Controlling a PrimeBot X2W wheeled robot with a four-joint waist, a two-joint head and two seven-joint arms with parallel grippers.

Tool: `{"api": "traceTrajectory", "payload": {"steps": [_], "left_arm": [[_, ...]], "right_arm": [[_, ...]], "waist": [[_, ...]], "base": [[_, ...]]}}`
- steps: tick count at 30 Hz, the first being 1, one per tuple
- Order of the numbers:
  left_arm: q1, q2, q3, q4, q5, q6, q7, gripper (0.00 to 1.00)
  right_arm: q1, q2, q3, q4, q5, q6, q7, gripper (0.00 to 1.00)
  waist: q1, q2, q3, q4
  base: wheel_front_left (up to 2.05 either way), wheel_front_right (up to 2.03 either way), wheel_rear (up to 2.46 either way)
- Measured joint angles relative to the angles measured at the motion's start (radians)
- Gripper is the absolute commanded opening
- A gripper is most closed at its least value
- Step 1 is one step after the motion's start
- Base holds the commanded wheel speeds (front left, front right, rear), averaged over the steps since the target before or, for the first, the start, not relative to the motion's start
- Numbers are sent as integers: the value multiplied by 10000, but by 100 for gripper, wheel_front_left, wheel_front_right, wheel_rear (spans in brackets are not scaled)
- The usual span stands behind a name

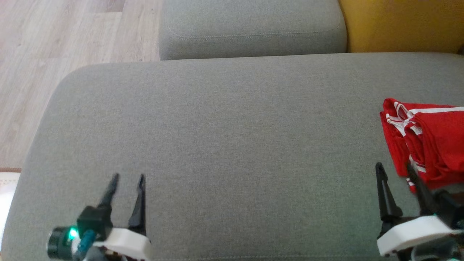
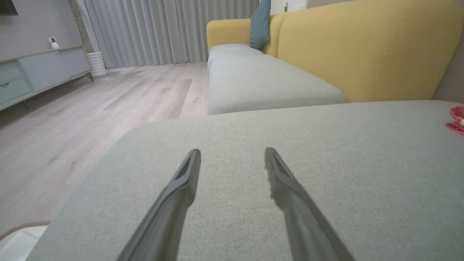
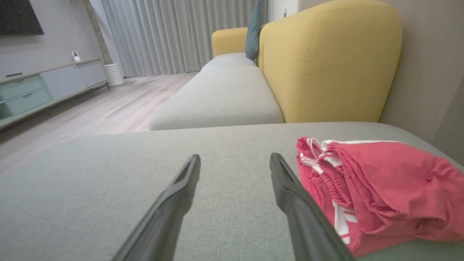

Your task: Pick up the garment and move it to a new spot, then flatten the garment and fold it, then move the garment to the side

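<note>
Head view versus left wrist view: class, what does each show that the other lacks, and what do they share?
Head view adds the right fingers, spread, next to the red garment. Left wrist view adds curtains, a cabinet and a teal cushion. Shared: the spread left fingers, grey seat, wooden floor, yellow backrest and some of that garment.

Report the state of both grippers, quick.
Left gripper: open, holding nothing, over the grey cushion.
Right gripper: open, holding nothing; the red garment lies beside it.

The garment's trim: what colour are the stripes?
White stripes on the red garment, clearest in the right wrist view.
</note>
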Motion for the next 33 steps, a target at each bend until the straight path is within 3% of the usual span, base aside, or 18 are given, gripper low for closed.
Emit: {"api": "traceTrajectory", "payload": {"steps": [1, 33], "left_arm": [[8, -36, -19, 98, -4, -4, -2, 0], [168, -453, 533, 890, -3398, -717, 625, 0]], "right_arm": [[-3, 0, 8, 102, -4, 0, 4, 0], [-210, -12, 77, 1511, 3574, 0, -75, 0]], "waist": [[0, 0, 2, 4], [0, 0, 78, -50]], "base": [[0, 0, 0], [0, 0, 0]]}}
